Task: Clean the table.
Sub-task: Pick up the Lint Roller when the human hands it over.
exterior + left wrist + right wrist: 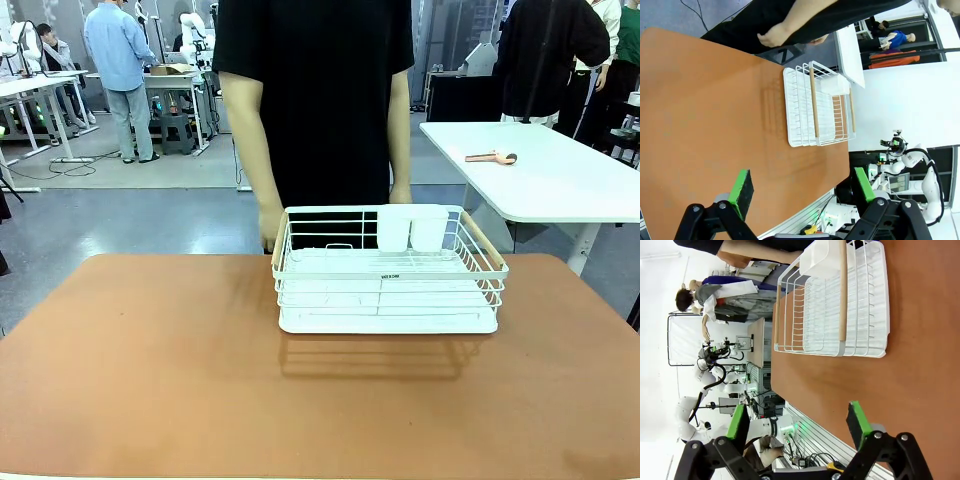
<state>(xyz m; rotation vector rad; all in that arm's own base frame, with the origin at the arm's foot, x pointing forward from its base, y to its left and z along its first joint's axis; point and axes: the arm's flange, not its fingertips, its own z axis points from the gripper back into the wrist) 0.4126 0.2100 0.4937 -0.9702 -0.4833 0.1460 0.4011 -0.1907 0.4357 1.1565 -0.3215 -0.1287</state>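
Note:
The table (pixel 150 370) has a smooth terracotta top with rounded corners; it also spreads across the left wrist view as the table (pixel 700 115) and the right wrist view as the table (pixel 920 365). In the left wrist view my left gripper (pixel 805 192) hangs open above the table's near edge, nothing between its green pads. High over the table's edge in the right wrist view, my right gripper (pixel 797 425) is open too, with nothing between its fingers.
A white wire rack (pixel 390 270) with wooden handles stands at the table's far middle, two white cups (pixel 410 228) hooked on its back rim. A person in black stands right behind it, one hand (pixel 270 225) by its left corner. A white desk (pixel 550 175) is at the back right.

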